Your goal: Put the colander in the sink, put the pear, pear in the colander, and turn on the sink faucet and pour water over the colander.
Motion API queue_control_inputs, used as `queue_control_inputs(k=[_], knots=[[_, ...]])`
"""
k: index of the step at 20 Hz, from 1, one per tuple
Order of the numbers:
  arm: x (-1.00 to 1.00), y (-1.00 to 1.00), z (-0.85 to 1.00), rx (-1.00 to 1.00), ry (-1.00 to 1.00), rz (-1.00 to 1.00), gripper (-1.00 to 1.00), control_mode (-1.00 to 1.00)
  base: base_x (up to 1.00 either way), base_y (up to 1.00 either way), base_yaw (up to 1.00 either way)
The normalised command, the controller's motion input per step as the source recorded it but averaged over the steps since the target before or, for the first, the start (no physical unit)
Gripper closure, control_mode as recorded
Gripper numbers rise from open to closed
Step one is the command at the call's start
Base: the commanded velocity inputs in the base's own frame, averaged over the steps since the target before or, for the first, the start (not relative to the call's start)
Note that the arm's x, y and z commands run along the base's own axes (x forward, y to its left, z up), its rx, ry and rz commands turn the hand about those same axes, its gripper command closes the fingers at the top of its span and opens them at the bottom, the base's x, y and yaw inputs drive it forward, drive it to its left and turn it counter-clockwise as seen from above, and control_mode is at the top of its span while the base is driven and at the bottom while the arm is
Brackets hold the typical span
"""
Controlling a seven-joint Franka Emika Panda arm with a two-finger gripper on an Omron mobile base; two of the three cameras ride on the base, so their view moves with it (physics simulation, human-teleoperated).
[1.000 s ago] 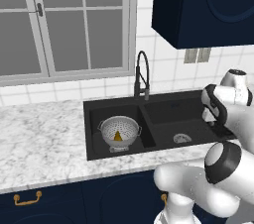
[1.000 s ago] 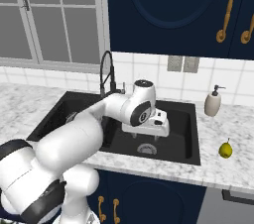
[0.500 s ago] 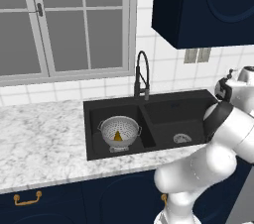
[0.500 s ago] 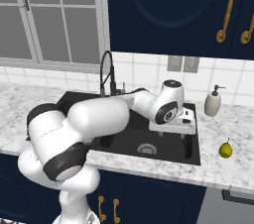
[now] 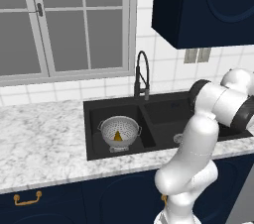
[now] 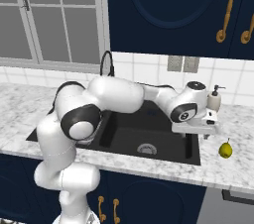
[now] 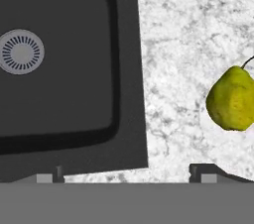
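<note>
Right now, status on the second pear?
Gripper open, empty, over the sink's right rim. Green pear on the counter beside it, nothing between. Colander in left basin, orange pear inside.

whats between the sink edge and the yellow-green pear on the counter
Only bare marble counter lies between the sink edge and the yellow-green pear, as the hand view shows.
</note>
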Motion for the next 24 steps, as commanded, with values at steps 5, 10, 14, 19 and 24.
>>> queue_control_inputs(k=[5, 10, 14, 19, 24], knots=[[0.15, -0.36, -0.15, 0.00, 0.00, -0.15, -1.00, -1.00, 0.00, 0.00, 0.00], [0.20, -0.23, -0.01, 0.00, 0.00, -0.23, -1.00, -1.00, 0.00, 0.00, 0.00], [0.04, -0.42, -0.01, 0.00, 0.00, -0.09, -1.00, -1.00, 0.00, 0.00, 0.00], [0.05, -0.45, -0.03, 0.00, 0.00, -0.04, -1.00, -1.00, 0.00, 0.00, 0.00], [0.00, -0.30, -0.16, 0.00, 0.00, -0.01, -1.00, -1.00, 0.00, 0.00, 0.00]])
